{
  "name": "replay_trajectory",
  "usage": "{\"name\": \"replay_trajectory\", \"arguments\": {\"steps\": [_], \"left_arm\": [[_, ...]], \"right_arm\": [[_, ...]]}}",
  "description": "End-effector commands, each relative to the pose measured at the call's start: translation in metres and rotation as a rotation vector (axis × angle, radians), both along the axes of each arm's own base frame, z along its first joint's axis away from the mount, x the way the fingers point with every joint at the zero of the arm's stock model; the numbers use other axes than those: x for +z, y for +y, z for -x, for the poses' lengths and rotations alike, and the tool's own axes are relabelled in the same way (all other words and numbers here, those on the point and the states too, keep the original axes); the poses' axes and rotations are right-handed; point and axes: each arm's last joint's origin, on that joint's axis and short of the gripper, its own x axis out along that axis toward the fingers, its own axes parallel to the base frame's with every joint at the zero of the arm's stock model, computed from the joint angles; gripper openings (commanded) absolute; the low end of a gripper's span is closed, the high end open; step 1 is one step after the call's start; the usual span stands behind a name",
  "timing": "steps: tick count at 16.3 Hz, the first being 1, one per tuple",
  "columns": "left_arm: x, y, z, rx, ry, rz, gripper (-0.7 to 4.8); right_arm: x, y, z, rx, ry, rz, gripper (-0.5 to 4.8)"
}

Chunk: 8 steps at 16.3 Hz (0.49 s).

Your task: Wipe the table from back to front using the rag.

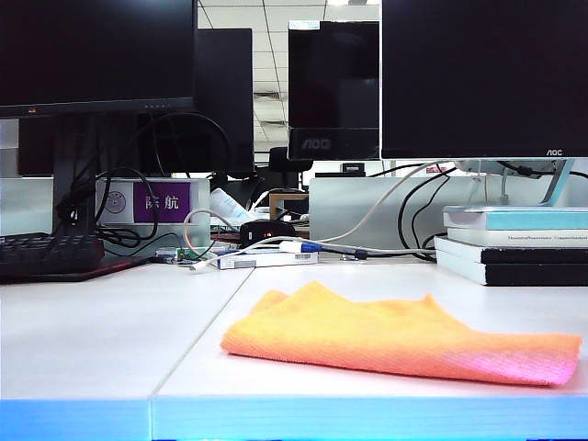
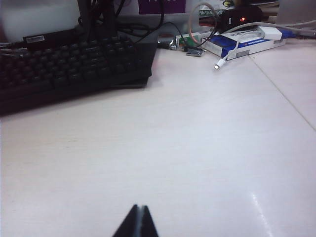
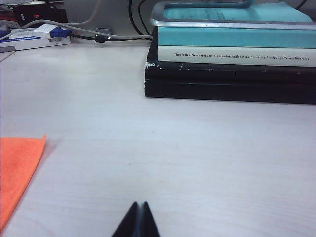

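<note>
The table (image 1: 101, 322) is a wide white matte top with a thin seam running front to back and a light blue front edge; the room behind is an office with ceiling tiles and a clutter of cables. 1 rag (image 1: 404, 335), orange with a pinkish end, lies rumpled on the table at about 5 o'clock from the exterior view's centre, close to the front edge and just right of the seam; its pink end points toward 3 o'clock.

Neither arm shows in the exterior view. In its own wrist view the left gripper (image 2: 138, 222) hangs well above bare table, its 2 dark fingertips pressed together and grasping nothing, pointed toward the black keyboard (image 2: 69, 64) at the desk's back. The right gripper (image 3: 138, 219) sits likewise well above the table with its tips clenched on nothing; a corner of the rag (image 3: 17, 170) lies beside it, apart from the fingertips, and ahead stands the book stack (image 3: 232, 54).

Counted: 1 rag, 1 keyboard at 9 o'clock in the exterior view, 4 dark monitors across 10 to 2 o'clock, 1 stack of 4 books at 3 o'clock, 1 purple sign (image 1: 162, 200) with white characters, and 1 white-and-blue box (image 2: 244, 42) among the cables near the middle.
</note>
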Motion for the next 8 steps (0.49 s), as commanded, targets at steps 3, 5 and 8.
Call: {"name": "replay_trajectory", "arguments": {"steps": [3,5,8], "left_arm": [[0.018,0.001,0.002,0.042,-0.09,0.057,-0.05],[0.038,0.001,0.006,0.045,-0.151,0.062,-0.06],[0.071,0.002,0.013,0.046,-0.221,0.099,-0.06]], "right_arm": [[0.022,-0.001,0.0,-0.056,-0.151,-0.13,-0.01],[0.042,-0.003,0.005,-0.098,-0.207,-0.161,-0.01],[0.075,-0.005,0.012,-0.148,-0.273,-0.23,-0.02]]}}
